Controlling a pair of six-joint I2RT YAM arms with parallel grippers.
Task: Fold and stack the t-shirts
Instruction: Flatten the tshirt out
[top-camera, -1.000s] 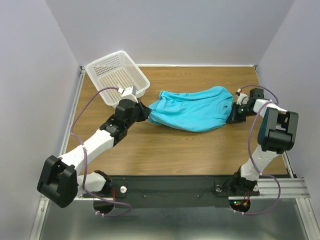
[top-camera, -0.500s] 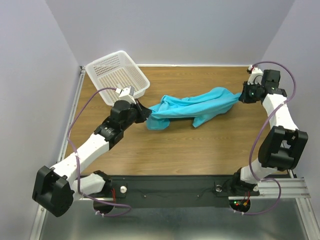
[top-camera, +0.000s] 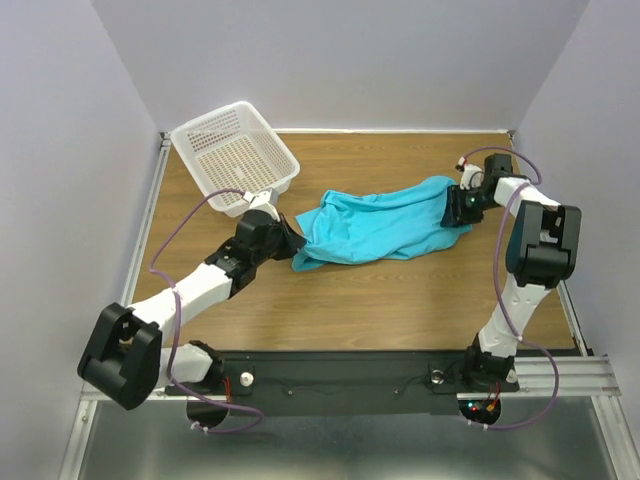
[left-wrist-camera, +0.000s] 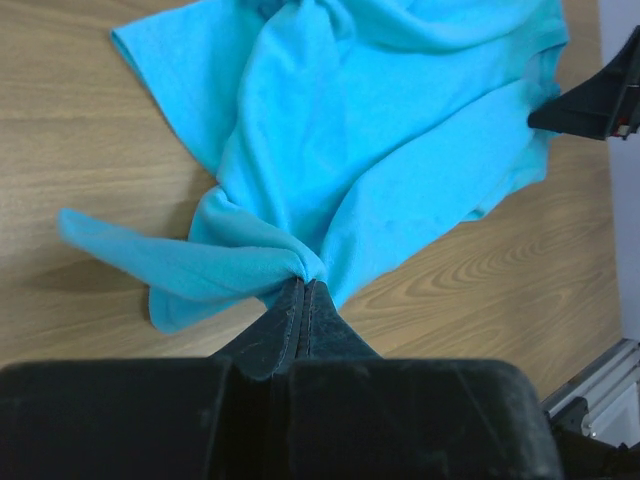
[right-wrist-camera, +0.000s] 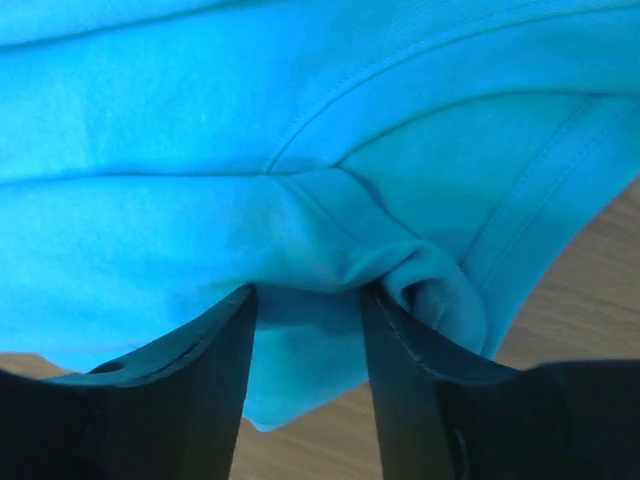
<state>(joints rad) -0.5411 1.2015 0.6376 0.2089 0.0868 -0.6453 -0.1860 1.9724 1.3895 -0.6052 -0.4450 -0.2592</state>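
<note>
The turquoise t-shirt (top-camera: 380, 225) lies rumpled across the middle of the wooden table. My left gripper (top-camera: 293, 240) is at its left end, shut on a bunched fold of the cloth (left-wrist-camera: 250, 265); the wrist view shows the fingertips (left-wrist-camera: 305, 285) pressed together. My right gripper (top-camera: 455, 208) sits at the shirt's right end. Its jaws (right-wrist-camera: 308, 290) stand apart, with a loose fold of the t-shirt (right-wrist-camera: 300, 130) lying between and over them, unpinched. A seam and a curled hem show by the right finger (right-wrist-camera: 400, 330).
A white mesh basket (top-camera: 235, 152) stands at the back left of the table, close behind the left arm. Bare wood (top-camera: 380, 300) lies in front of the shirt. Grey walls close in the left, right and back.
My right gripper has come back down from the far right corner and opened. The shirt, stretched taut half a second ago, now sags wider on the table. My left gripper still holds.
</note>
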